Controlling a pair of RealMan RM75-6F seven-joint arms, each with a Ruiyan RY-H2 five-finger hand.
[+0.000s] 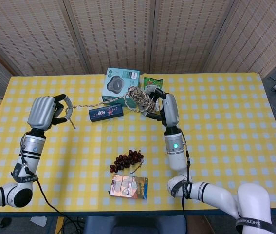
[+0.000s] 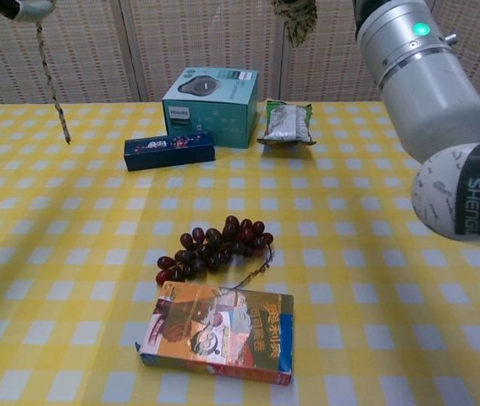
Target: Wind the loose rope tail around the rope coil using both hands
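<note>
Head view: right hand (image 1: pixel 164 108) raised over the table (image 1: pixel 225 126), fingers wrapped around the rope coil (image 1: pixel 141 99), which hangs in the air at 12 o'clock from the grapes (image 1: pixel 127 160). Rope tail (image 1: pixel 86 105) runs taut toward 9 o'clock to the left hand (image 1: pixel 44 112), which pinches it; a short end dangles below.

Chest view: coil's lower end shows at top edge, above the snack bag (image 2: pixel 287 123). Tail end hangs at upper left. Teal box (image 2: pixel 212 105) behind dark blue box (image 2: pixel 168 150); card box (image 2: pixel 217 331) at 6 o'clock from grapes.
</note>
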